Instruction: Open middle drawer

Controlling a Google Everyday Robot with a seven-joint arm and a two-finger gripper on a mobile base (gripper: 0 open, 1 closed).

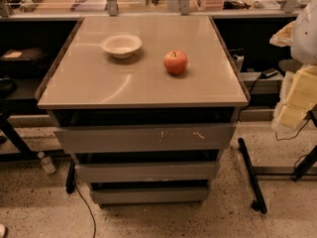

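Middle drawer [146,171]: front between scratched top front [143,139] and bottom front [148,195]; open floor [158,222] before it. Tabletop [99,81]: bowl [121,45], apple [175,62], inside edges. Pincer: at the right edge, open.

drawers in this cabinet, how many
3, stacked under the tabletop: the scratched top drawer, the middle drawer below it, the bottom drawer lowest. The gripper hangs at the right edge, touching none.

The single camera looks down from above and in front of the table [99,78], facing 12 o'clock, near enough that its top and three drawer fronts [146,171] fill the frame. The claw [298,95] hangs at the 3 o'clock edge.
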